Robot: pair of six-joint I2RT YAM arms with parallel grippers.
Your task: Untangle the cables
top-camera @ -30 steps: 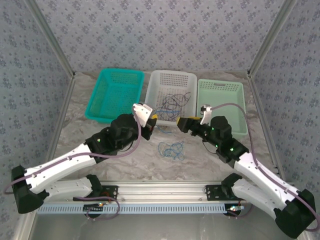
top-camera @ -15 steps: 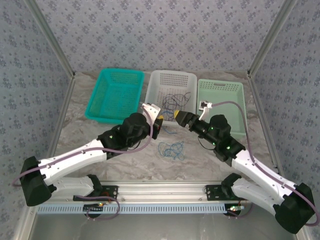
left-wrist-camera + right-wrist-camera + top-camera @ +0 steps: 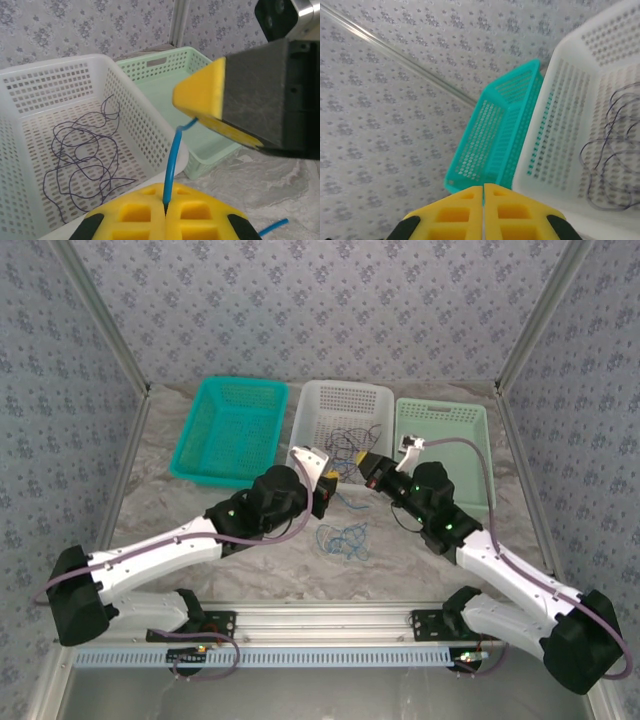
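Left gripper (image 3: 165, 207) was clamped on a blue cable (image 3: 172, 160) just in front of the white basket (image 3: 125, 95). Right gripper (image 3: 483, 192) was closed on the cable's upper end. A dark cable (image 3: 80, 160) lay inside the basket.

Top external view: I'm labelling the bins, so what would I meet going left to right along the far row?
Teal basket → white basket, with dark cables in it → pale green basket.

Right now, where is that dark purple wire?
In the top view, the dark purple cable lies loose inside the white basket, the middle one, between the teal basket and the pale green basket.
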